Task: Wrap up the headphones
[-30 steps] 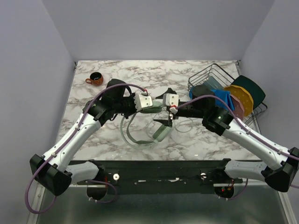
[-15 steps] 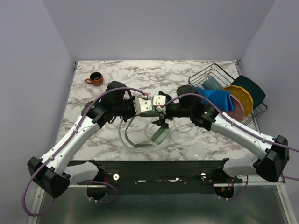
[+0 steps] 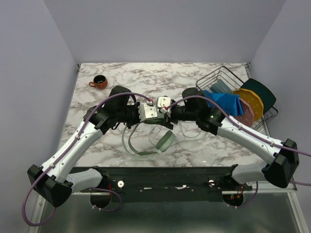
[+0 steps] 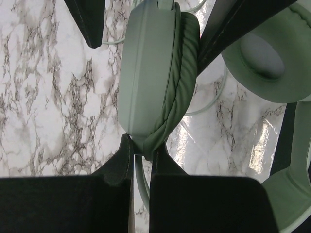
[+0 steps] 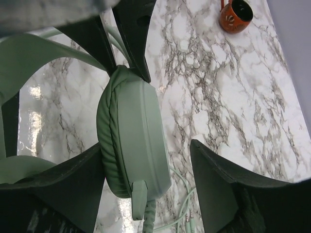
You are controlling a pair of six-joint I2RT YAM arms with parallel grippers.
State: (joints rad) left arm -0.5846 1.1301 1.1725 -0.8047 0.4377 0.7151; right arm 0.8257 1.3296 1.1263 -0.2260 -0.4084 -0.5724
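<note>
Pinching one headphones (image 4: 155, 73) cup with left gripper (image 4: 142, 145), with right gripper (image 5: 146, 145) spread around it. Stacked in the right-edge rack (image 3: 206, 77): plates (image 3: 252, 104), blue cloth (image 3: 226, 102).

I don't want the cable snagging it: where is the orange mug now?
In the top view, the orange mug stands at the far left corner of the table, apart from the headphones mid-table.

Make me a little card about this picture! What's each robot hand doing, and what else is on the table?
Left hand: shut, pinching the edge of one padded cup of the pale mint-green over-ear headphones
Right hand: open, straddling that same cup
Surface: white marble table
Also there: small orange mug, far left; black wire dish rack with plates, far right
</note>
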